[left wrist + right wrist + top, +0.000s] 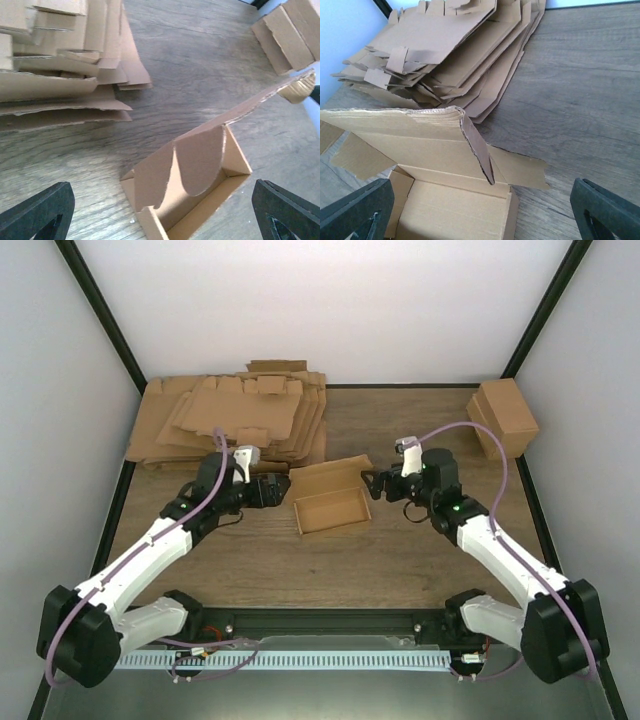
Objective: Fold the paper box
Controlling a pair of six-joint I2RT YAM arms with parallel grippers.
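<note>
Black fingers (40, 212) sit in the bottom corners of the left wrist view, far apart with nothing gripped. The left jaws stand fully open and empty. So do the right jaws, whose fingers (355, 210) sit at opposite edges of their own view.

Between the two arms, mid-tabletop (400, 560), lies the paper box (330, 502). It is a shallow tray with its long walls up and its lid panel (410, 125) rising tilted from the far wall. Rounded flaps (200, 160) stand at the end facing the left jaws, and at the right end a flap (520, 170) sticks out in the air from the side of the lid. Each set of jaws hovers just beside one short end, apparently not touching.

Behind the box lie a pile of flat sheets (235, 415) and, far right, a blocky carton (505, 415).

The tray looks formed and the lid is not yet shut, so closing seems to be the step in hand. Next, I judge, one arm should steady the tray. The other should fold in the jutting flap and press the lid down, tucking its ears inside the walls.
</note>
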